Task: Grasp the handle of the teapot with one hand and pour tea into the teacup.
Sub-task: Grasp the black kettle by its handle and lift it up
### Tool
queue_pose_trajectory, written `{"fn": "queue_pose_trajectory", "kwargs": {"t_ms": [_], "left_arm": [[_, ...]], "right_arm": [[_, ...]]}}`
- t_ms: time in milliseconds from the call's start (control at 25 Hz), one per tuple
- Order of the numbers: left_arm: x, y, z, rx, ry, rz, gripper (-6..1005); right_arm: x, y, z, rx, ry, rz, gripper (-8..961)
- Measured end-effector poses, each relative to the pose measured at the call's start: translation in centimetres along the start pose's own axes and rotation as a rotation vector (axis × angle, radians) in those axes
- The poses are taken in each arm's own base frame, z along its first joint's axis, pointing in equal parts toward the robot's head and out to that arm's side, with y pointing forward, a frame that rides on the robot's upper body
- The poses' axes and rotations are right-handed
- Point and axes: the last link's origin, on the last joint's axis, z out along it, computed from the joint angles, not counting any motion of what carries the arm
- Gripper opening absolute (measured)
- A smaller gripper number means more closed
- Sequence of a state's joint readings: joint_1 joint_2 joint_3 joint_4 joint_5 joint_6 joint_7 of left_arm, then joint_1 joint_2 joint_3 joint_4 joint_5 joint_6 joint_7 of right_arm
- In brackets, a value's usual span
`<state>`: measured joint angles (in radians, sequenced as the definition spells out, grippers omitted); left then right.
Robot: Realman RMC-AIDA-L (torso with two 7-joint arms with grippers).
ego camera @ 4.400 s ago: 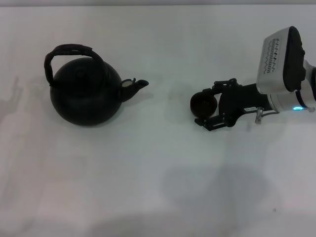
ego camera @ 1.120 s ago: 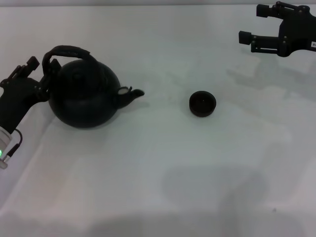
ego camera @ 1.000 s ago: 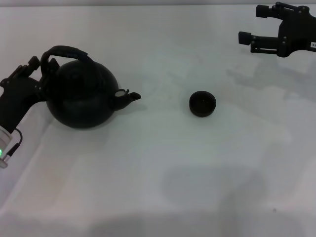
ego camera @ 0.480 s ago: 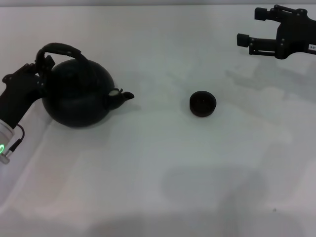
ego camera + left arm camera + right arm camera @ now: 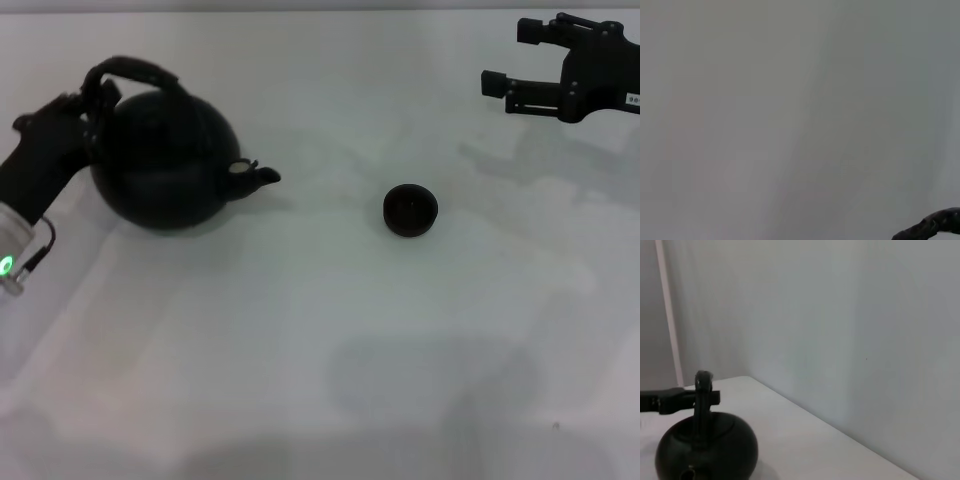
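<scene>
The round black teapot is at the left of the white table, its short spout pointing right toward the teacup. My left gripper comes in from the left edge and is shut on the dark arched handle at its left end. The right wrist view shows the teapot, the handle and the left gripper from afar. A bit of the handle shows in the left wrist view. The small dark teacup stands alone, mid-table. My right gripper hovers open at the far right corner.
The white table runs wide around both objects. A pale wall stands behind the table's far edge. Nothing else lies between the spout and the teacup.
My right gripper has let go of the teacup and drawn back to the far right. My left gripper closed on the handle, and the teapot has shifted up and slightly left in view.
</scene>
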<state>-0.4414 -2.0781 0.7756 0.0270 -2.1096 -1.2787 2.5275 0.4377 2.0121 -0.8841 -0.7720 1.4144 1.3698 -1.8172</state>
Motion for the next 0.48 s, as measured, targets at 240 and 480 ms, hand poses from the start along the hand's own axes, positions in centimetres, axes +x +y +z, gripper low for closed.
{"fn": "queue_pose_trajectory", "kwargs": {"t_ms": [240,480], "left_arm": [[3.0,-0.9,2.7,-0.098,-0.016,0.008,139],[5.9,-1.3,5.8,-0.187,-0.131,0.014,138]], "right_arm": [[0.0,0.2,0.0,-0.001,-0.024,-0.001,876],[0.3,0.3,0.0,0.002,-0.043,0.001,877]]}}
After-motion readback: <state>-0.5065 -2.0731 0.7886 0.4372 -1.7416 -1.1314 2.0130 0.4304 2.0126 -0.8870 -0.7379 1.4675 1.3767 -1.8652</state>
